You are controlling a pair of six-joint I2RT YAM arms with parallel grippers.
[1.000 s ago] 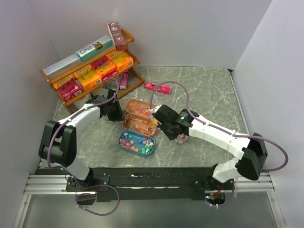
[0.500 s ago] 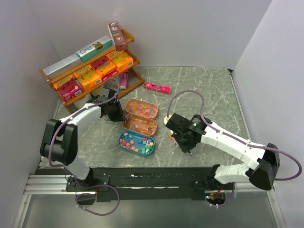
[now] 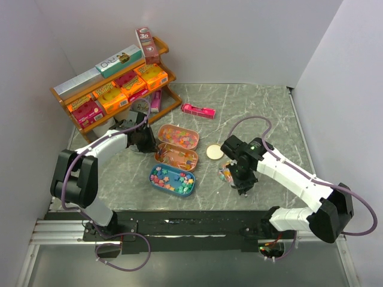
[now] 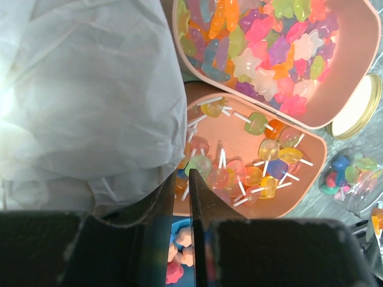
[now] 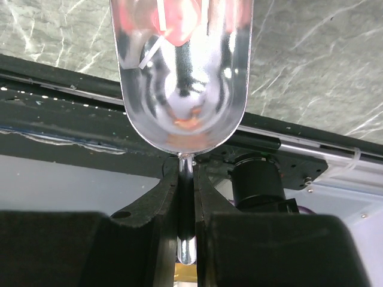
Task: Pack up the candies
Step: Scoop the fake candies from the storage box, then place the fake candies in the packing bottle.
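If tipped early by right gripper [image 5: 187, 179] clamped on metal scoop [image 5: 179, 101], could scatter pink candies [image 5: 179, 21] beside small clear jar [image 3: 225, 174].

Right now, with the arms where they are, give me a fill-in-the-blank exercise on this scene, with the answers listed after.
1. The right gripper is shut on the thin handle of a metal ____.
2. The round lid lies off the small clear ____ beside it.
3. The tin nearest the robot is coloured ____.
4. The shelf stands in the far ____ corner.

Missing words: scoop; jar; blue; left.
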